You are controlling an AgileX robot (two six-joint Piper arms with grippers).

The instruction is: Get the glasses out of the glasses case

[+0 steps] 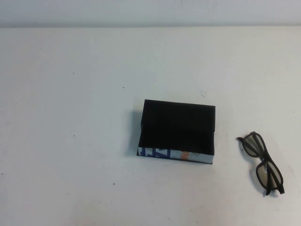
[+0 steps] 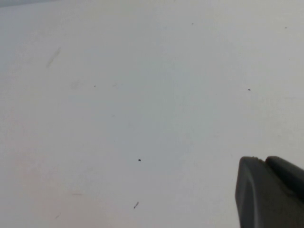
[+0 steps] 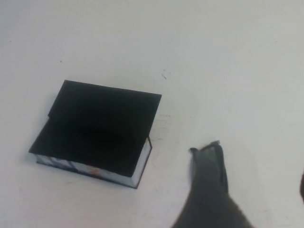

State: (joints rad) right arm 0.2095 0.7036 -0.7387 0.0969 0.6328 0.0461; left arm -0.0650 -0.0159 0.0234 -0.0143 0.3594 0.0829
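Note:
The glasses case [image 1: 178,128], a black box with a white strip in blue lettering and an orange mark on its near side, lies at the table's middle with its lid open. The glasses [image 1: 263,161], dark-rimmed with grey lenses, lie flat on the table to the right of the case, apart from it. Neither gripper shows in the high view. My right gripper [image 3: 256,166] is open and empty above bare table beside the case [image 3: 99,128]; the glasses are partly hidden behind a finger in that view. My left gripper [image 2: 263,161] is shut and empty over bare table.
The white table [image 1: 70,94] carries a few small dark specks. Its far edge meets a pale wall [image 1: 150,12] at the back.

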